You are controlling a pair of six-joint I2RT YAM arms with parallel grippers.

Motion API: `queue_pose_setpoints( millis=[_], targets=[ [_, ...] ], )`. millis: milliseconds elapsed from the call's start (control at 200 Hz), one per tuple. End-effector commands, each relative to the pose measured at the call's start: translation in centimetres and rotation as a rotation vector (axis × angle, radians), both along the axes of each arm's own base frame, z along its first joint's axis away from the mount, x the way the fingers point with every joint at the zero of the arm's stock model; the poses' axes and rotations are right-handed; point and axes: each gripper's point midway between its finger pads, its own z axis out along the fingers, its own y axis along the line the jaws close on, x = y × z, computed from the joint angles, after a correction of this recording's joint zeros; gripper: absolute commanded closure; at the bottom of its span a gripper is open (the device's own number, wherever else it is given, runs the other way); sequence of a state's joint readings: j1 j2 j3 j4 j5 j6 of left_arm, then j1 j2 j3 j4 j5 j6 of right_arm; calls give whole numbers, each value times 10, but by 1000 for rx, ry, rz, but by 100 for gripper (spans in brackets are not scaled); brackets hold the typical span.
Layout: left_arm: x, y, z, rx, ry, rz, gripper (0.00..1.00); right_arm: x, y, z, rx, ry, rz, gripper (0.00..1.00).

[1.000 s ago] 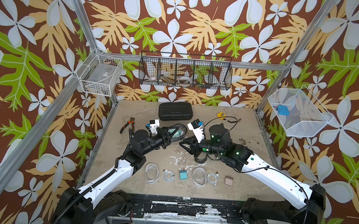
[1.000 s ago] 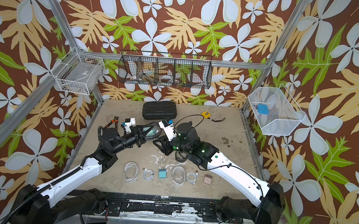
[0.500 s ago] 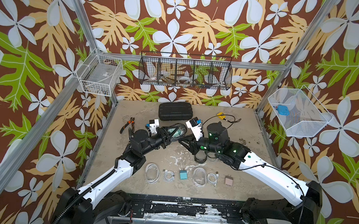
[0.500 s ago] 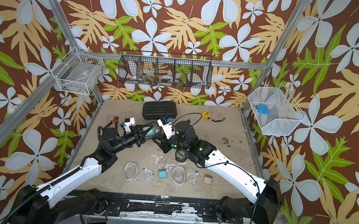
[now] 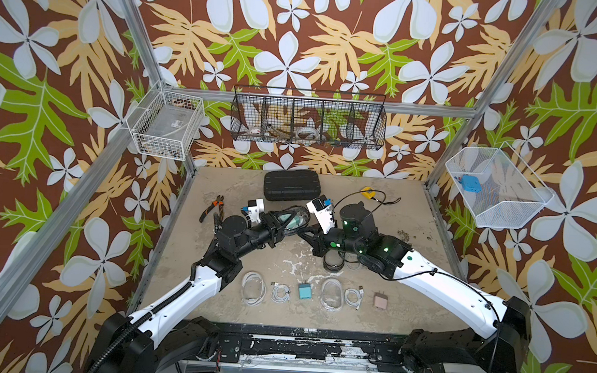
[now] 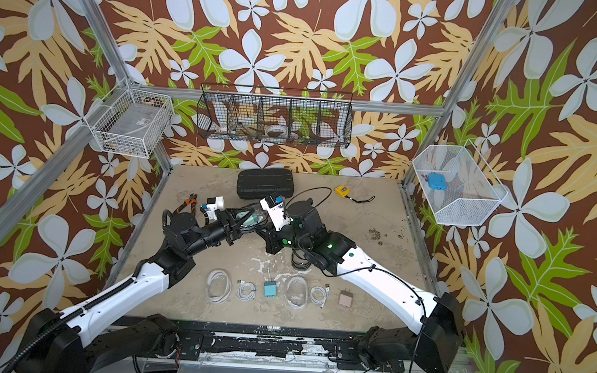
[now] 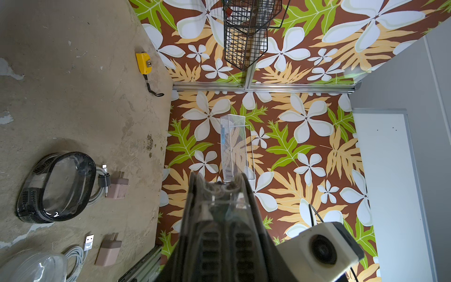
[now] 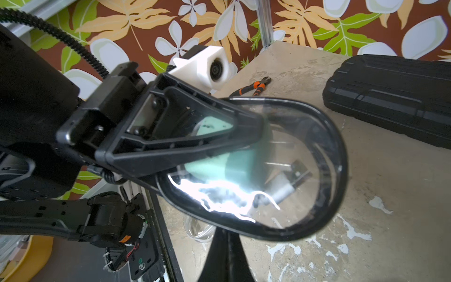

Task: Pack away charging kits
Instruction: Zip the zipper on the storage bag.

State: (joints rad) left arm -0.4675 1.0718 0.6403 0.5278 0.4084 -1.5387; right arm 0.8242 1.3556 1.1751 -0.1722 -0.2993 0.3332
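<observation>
Just in front of the ribbed black case (image 5: 291, 189), the left gripper (image 5: 283, 224) pinched a black-rimmed oval case (image 8: 305, 171) off the table (image 5: 390, 282), a teal plug (image 8: 241, 168) inside; the right gripper (image 8: 227, 246), jaws pressed together, touched its rim; a pink plug (image 5: 380, 300) lay farther in front.

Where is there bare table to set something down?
Free: rear right, between tape measure and right arm; a centre patch between left gripper, holding a black-rimmed case, and teal plug. Crowded: the front row, clear case to pink plug.
</observation>
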Motion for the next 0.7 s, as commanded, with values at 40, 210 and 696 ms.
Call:
queue_pose_setpoints(
  millis=[40,210,696],
  targets=[
    [-3,0,13,-25,-30,-9,85,12,-18,2,-41,-56,-104,100],
    [-3,-2,11,-16,-23,-20,86,20,-38,6,-81,-112,-198,100],
    [-34,-33,7,32,-98,-310,95,53,-57,8,-190,-190,-277,100]
  ],
)
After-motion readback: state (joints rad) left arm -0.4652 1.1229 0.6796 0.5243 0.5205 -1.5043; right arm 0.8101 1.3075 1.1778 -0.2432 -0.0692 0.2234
